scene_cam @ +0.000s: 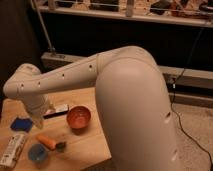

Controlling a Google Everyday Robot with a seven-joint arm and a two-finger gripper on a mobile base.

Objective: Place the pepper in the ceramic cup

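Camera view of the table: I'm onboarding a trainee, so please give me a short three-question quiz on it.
1. True or false: the pepper lies inside the ceramic cup.
2. Which is larger? A) the ceramic cup B) the orange-red bowl
3. Fill in: the gripper hangs between the dark-blue cloth and the orange-red ____.

Key:
1. False; the pepper lies on the table beside the ceramic cup.
2. B
3. bowl
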